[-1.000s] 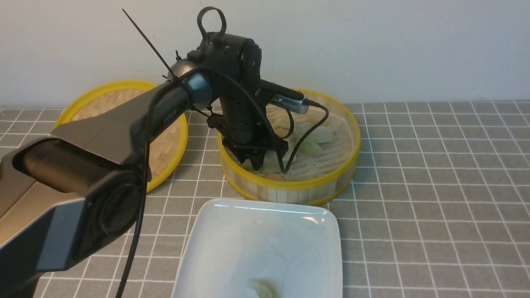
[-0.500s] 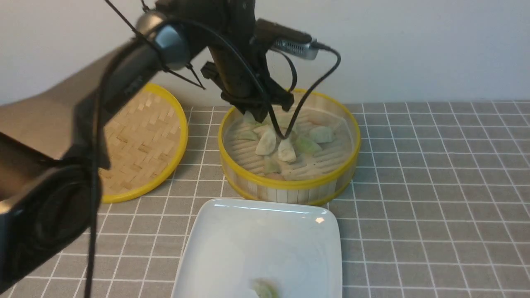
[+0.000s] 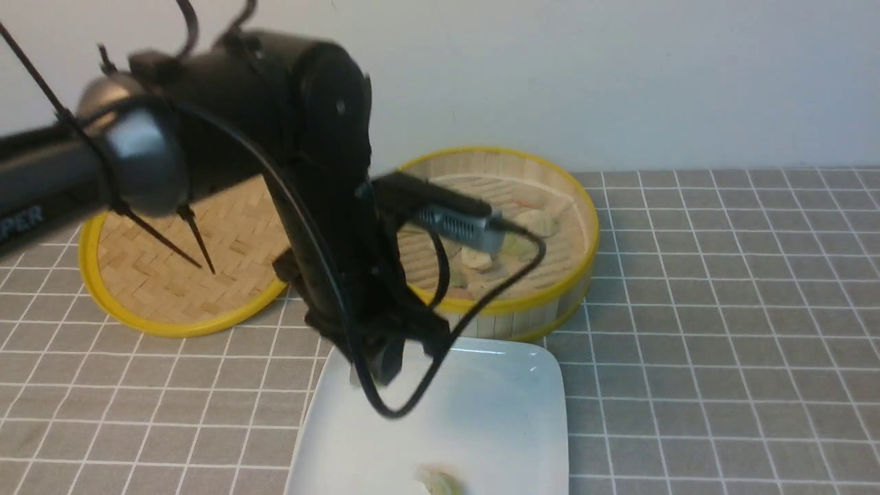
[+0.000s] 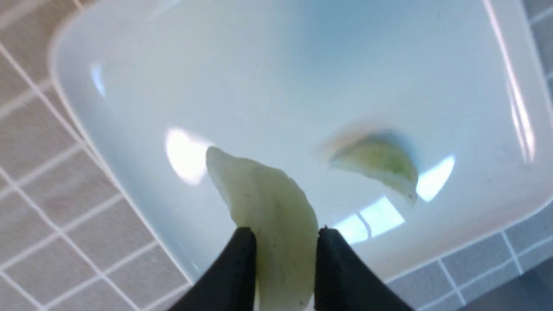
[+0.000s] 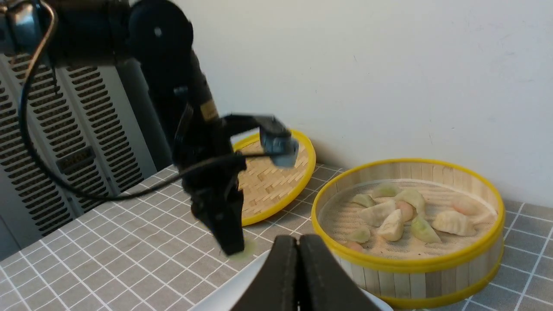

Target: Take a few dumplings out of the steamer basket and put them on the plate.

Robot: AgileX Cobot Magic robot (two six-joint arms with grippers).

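Status: left gripper (image 4: 285, 235) hangs over the plate (image 4: 302, 65), at its far left corner. Black tapered fingers are pinched narrow on the held dumpling (image 4: 268, 203), a pale green, glossy crescent with faint pleats. It is clamped at one end and the rest sticks out past the tips.

The plate is glossy white ceramic, square with rounded corners and a shallow rim. A second dumpling (image 4: 376, 162), green with a cream edge, lies flat on the plate toward its near edge.

The steamer basket (image 3: 550, 302) stands just behind the plate: round, slatted bamboo wall, yellow rims. The dumplings (image 5: 393, 224) inside are a loose cluster of green, cream and pinkish.

The lid (image 3: 172, 275), flat woven bamboo with a yellow rim, lies behind and left of the plate.

Right gripper (image 5: 298, 244) has its jaws pressed together with nothing between them. The plate's rim is well below its tips.

The tablecloth (image 3: 722, 344) is a grey grid.
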